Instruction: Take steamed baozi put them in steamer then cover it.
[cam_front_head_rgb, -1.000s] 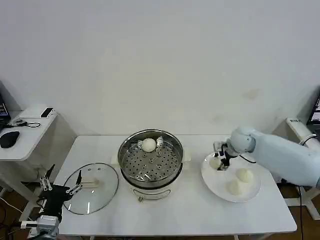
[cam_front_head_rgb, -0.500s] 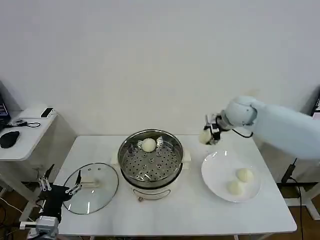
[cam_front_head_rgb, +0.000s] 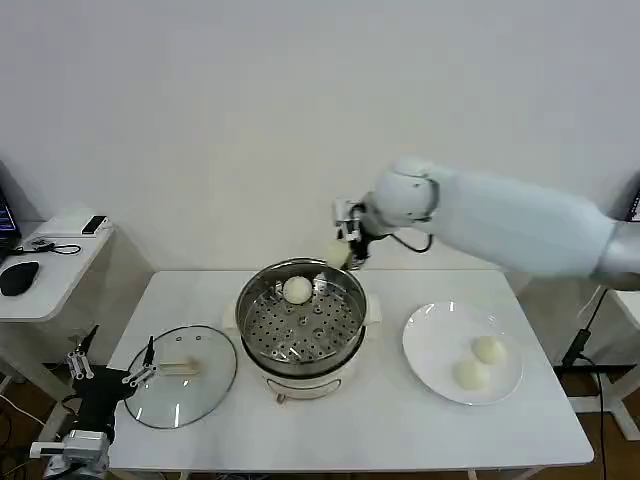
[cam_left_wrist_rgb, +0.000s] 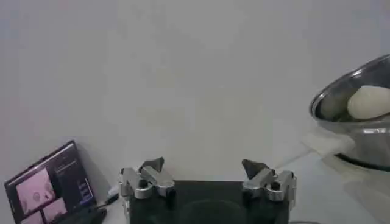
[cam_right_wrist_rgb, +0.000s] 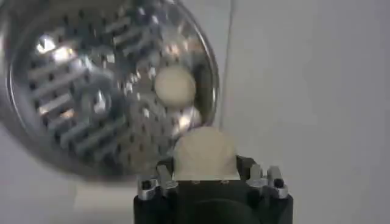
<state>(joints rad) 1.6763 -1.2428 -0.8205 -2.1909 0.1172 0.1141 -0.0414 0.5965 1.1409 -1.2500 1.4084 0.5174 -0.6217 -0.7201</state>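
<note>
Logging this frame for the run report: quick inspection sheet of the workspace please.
Surface: white table, bare around the items.
Steamer: table centre, uncovered, one baozi on its perforated tray at the far side.
Carried baozi: in the right gripper, above the steamer's far rim.
Plate: right of the steamer, two baozi on it.
Cover: lying flat on the table left of the steamer.
Left gripper: open, raised at the table's front-left corner, idle.
Clutter: nothing seen on the table.
Cables: one by the mouse on the side desk.
Surroundings: white wall.
</note>
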